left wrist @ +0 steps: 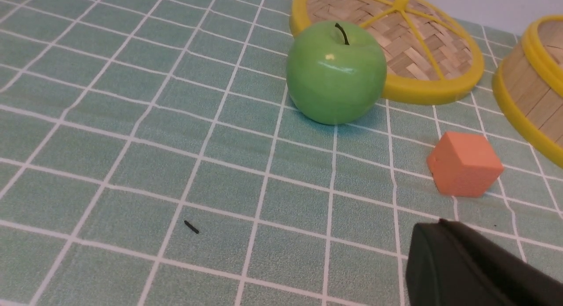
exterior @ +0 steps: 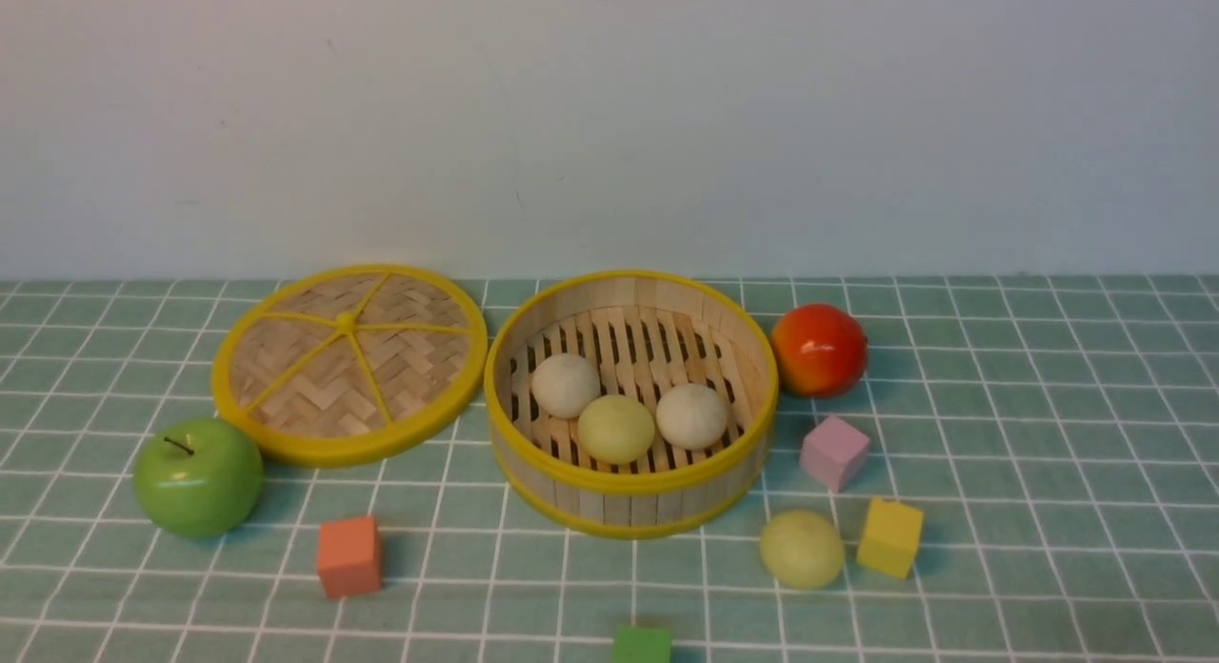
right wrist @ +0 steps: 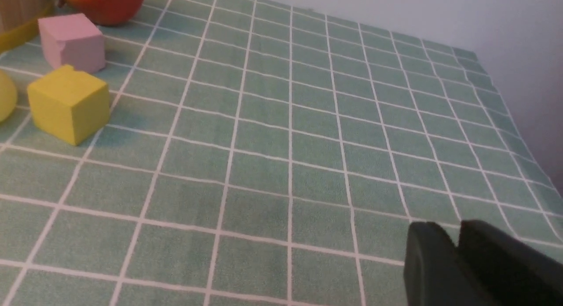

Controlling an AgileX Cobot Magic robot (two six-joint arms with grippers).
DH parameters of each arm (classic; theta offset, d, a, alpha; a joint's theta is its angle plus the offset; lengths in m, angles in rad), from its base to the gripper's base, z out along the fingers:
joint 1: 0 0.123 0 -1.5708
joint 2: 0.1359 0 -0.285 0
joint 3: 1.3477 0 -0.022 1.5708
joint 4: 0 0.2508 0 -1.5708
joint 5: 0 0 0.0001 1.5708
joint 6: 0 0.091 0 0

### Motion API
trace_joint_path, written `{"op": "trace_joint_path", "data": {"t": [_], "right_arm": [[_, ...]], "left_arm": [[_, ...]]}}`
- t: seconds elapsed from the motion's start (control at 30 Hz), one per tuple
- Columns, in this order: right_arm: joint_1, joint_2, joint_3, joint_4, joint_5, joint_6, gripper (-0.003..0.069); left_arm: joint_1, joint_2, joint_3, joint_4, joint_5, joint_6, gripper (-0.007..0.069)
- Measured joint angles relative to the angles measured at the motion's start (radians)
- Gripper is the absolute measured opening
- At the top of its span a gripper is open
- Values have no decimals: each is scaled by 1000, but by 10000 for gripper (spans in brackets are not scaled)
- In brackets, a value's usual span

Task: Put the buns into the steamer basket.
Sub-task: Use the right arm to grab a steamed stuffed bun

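Checked worktop point(exterior: 1048, 568): three buns point(exterior: 617, 428) sit in the steamer basket point(exterior: 630, 509), the fourth bun point(exterior: 802, 549) waits outside by a yellow block point(exterior: 889, 537); left hand point(left wrist: 437, 231) shut, right hand point(right wrist: 457, 235) slightly parted, both empty

- The basket point(exterior: 630, 496) stands mid-table. The lid point(exterior: 348, 363) lies flat just left of it.
- Three buns lie in the basket, close together: the rear bun point(exterior: 566, 385) at left, the right bun point(exterior: 691, 415), and the front bun point(exterior: 616, 429) between them.
- The fourth bun point(exterior: 801, 549) lies on the table, right-front of the basket.
- The apple point(exterior: 197, 474) sits at the lid's left-front edge.
- The fruit point(exterior: 818, 350) sits just right of the basket.
- The far cube point(exterior: 834, 452) lies before the fruit, and the right cube point(exterior: 889, 536) just right of the fourth bun.
- The left cube point(exterior: 349, 555) lies right-front of the apple.
- The near cube point(exterior: 641, 644) lies before the basket.
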Motion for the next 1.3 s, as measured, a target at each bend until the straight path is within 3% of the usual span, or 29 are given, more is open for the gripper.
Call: {"op": "trace_joint_path", "data": {"t": [0.17, 0.33, 0.43, 0.53, 0.57, 0.63, 0.83, 0.87, 1.03, 1.13, 1.23, 1.3], "right_arm": [[0, 0, 1, -5, -253, 22, 131], [0, 0, 1, -15, -656, 97, 138], [0, 0, 1, -6, -777, 202, 141], [0, 0, -2, 23, -786, 317, 144], [0, 0, -28, 42, -745, 404, 146], [0, 0, -83, 58, -678, 462, 149], [0, 130, -380, 57, -404, 500, 158], [0, 137, -391, 56, -392, 500, 158], [0, 384, -621, 58, 26, 501, 158], [0, 507, -645, 72, 182, 499, 158], [0, 630, -643, 92, 272, 451, 159], [0, 767, -639, 157, 276, 343, 162]], "left_arm": [[0, 0, 0, 0, 0, 0, -14], [0, 0, 0, 0, 1, 0, -13], [0, 0, 0, 0, 1, 0, -12], [0, 0, 0, 0, 1, 0, -11], [0, 0, 0, 0, 1, 0, -10], [0, 0, 0, 0, 1, 0, -10], [0, 0, 0, 0, 1, 0, -8], [0, 0, 0, 0, 1, 0, -8], [0, 0, 0, 0, 1, 0, -3], [0, 0, 0, 0, 1, 0, -2], [0, 0, 0, 0, 1, 0, -1], [0, 0, 0, 0, 1, 0, 1]]}}
